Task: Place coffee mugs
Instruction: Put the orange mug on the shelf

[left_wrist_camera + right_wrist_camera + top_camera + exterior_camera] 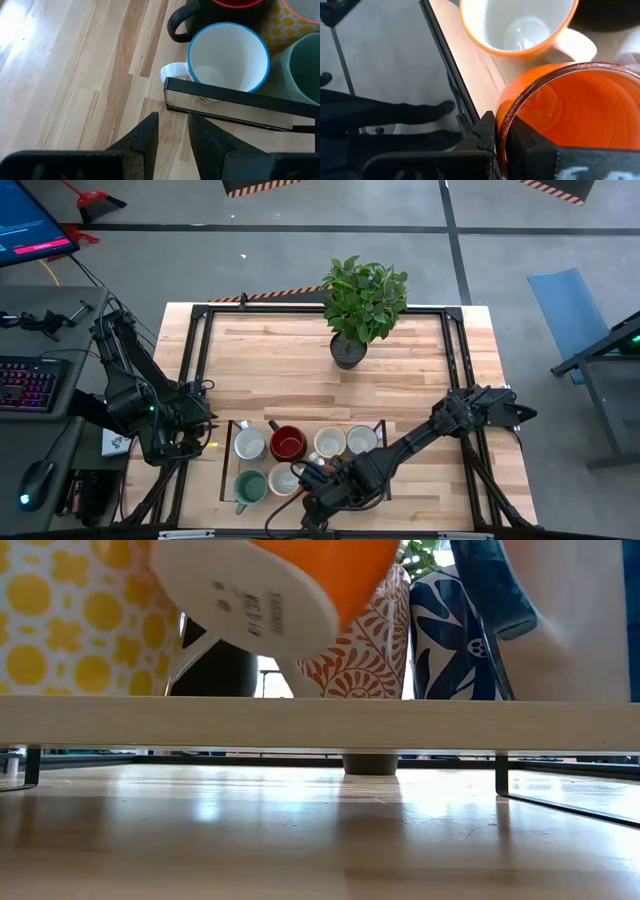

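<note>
Several mugs stand in a black-framed tray (228,462) near the table's near edge: a blue-rimmed white one (248,443), a dark red one (287,443), two cream ones (328,442), a teal one (250,486) and an orange-rimmed white one (283,478). My right gripper (502,131) is shut on an orange mug (313,472) over the tray's near row; the low view shows this orange mug (270,590) tilted and lifted. My left gripper (172,135) hovers just outside the tray's left frame bar (235,96), beside the blue-rimmed mug (227,57), slightly open and holding nothing. My right gripper pinches the orange mug's rim wall (512,102), one finger (487,134) outside and one (522,142) inside the cup. The mug is lifted clear and tilted, its white underside (250,595) showing in the low view.
A leafy plant in a dark pot (350,350) stands at the table's far middle. Bare wood lies between the plant and the tray and to the right of the tray. A black frame (200,340) runs around the tabletop. A keyboard and a monitor sit off the table's left.
</note>
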`<state>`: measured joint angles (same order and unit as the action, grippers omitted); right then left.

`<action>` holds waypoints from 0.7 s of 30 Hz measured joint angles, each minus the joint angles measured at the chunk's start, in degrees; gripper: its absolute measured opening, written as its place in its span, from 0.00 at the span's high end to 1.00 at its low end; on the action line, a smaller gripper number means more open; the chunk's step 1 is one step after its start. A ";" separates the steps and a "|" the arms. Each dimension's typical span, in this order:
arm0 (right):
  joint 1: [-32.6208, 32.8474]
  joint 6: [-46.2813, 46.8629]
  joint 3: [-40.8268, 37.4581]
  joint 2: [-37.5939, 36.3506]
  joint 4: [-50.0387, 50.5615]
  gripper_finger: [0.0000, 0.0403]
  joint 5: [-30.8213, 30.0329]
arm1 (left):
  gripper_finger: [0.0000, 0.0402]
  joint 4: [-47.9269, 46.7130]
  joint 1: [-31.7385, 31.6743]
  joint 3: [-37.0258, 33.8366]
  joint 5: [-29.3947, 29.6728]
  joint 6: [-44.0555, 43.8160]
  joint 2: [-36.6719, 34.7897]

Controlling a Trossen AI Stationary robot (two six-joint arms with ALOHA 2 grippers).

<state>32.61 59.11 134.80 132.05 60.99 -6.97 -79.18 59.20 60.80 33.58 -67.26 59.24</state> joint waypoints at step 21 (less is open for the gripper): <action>-0.51 2.04 0.00 0.35 4.25 1.00 -0.27 | 0.76 -0.02 0.02 0.00 0.05 0.00 0.00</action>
<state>32.10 61.15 134.80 132.40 65.23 -7.25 -79.20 59.22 60.80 33.63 -67.26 59.24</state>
